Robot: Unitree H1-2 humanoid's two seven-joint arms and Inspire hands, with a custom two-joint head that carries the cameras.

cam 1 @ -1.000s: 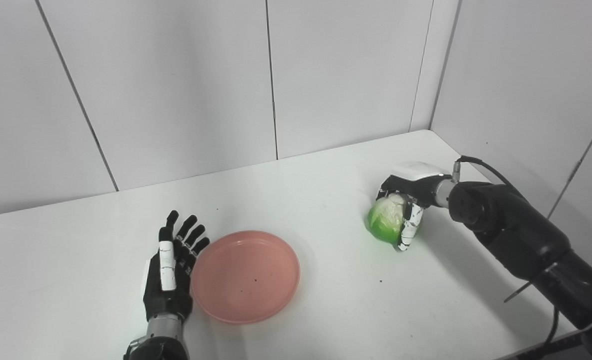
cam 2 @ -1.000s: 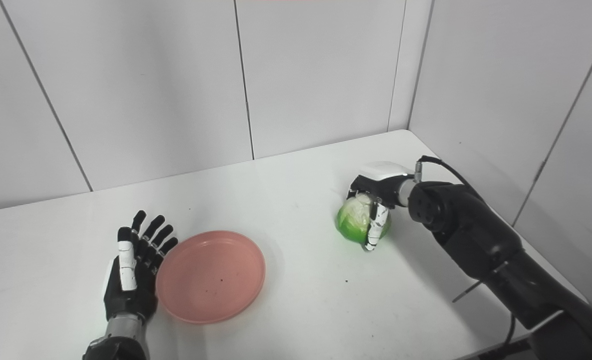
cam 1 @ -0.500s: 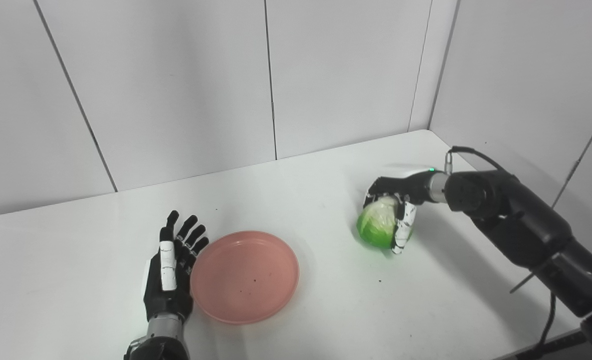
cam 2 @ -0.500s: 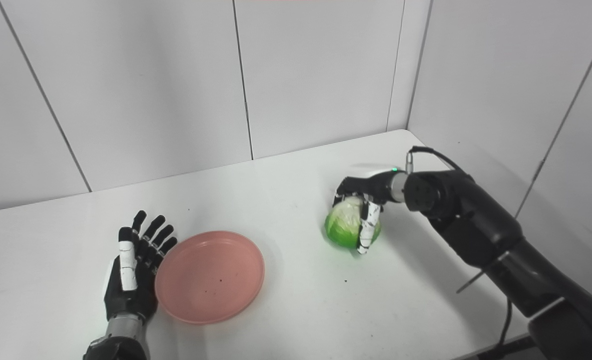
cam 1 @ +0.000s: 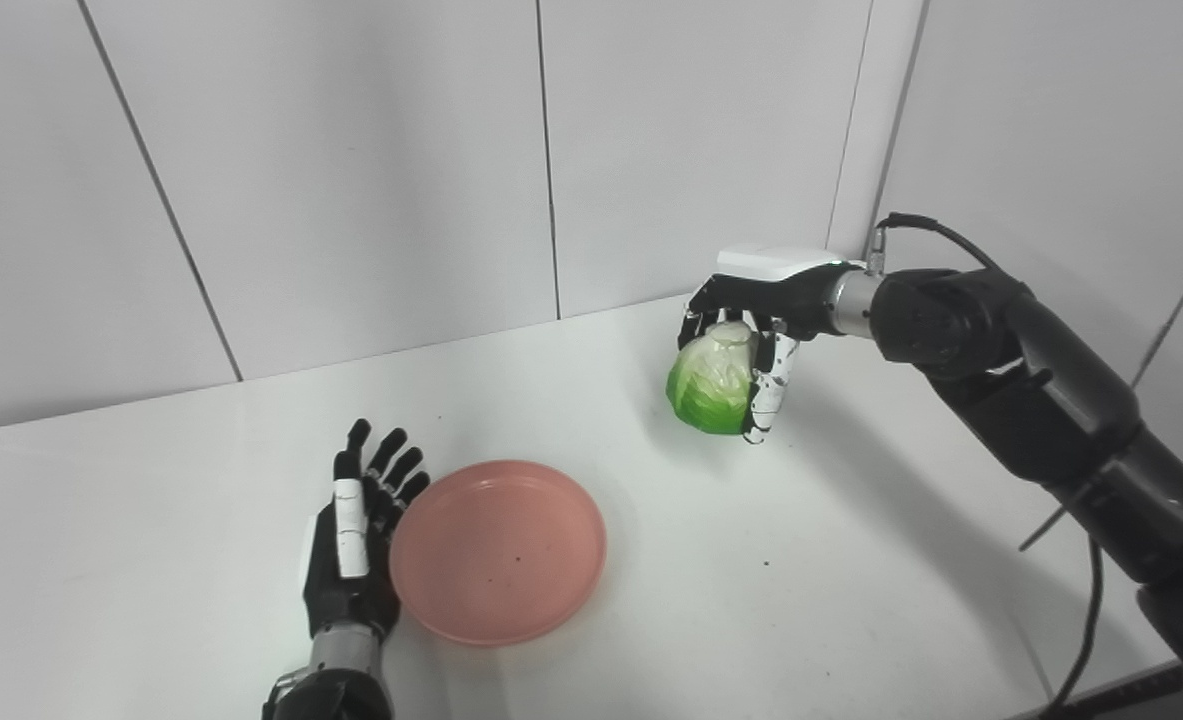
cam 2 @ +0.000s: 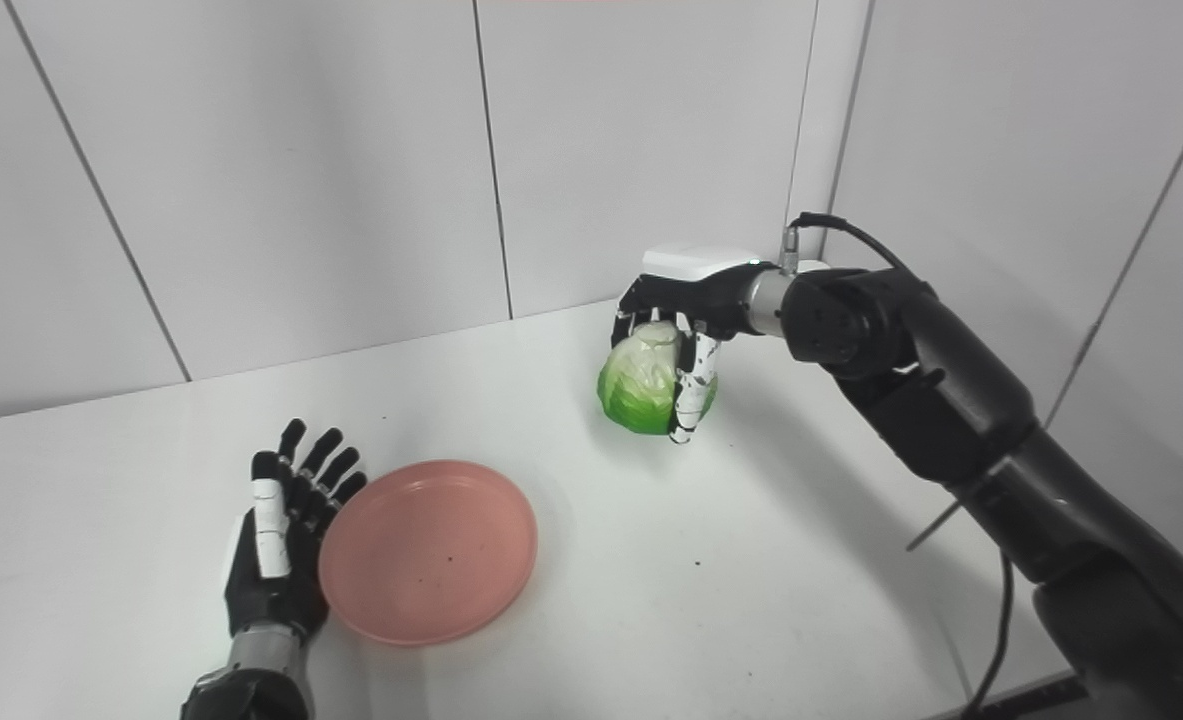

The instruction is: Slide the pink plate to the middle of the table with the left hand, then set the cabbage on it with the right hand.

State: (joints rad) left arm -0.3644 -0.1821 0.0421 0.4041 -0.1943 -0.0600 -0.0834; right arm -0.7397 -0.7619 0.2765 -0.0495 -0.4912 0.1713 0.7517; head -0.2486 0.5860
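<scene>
Two hands are in view, and only one carries anything: the right hand (cam 1: pixel 751 320) has its fingers (cam 1: pixel 763 395) curled down around the cabbage (cam 1: pixel 709 388), gripping it from above so the pale crown sits under the palm and the green base hangs free, clear of the tabletop (cam 1: pixel 801 560) with its shadow on the white surface below. The cabbage is roughly round, a little taller than wide as held. From those fingers, the pink plate (cam 1: pixel 498 551) lies down and to the left, toward the robot, well apart from the cabbage; this is the gap the coming move must close, and the right hand is plainly the one to close it. The plate is shallow, sits flat near the middle of the tabletop, and holds nothing beyond a few dark specks. At its left rim the left hand (cam 1: pixel 351 560) lies with fingers (cam 1: pixel 391 465) straight and slightly fanned, holding nothing, just beside or touching the plate's edge. Judging by this, the slide looks finished and the placing is under way.
</scene>
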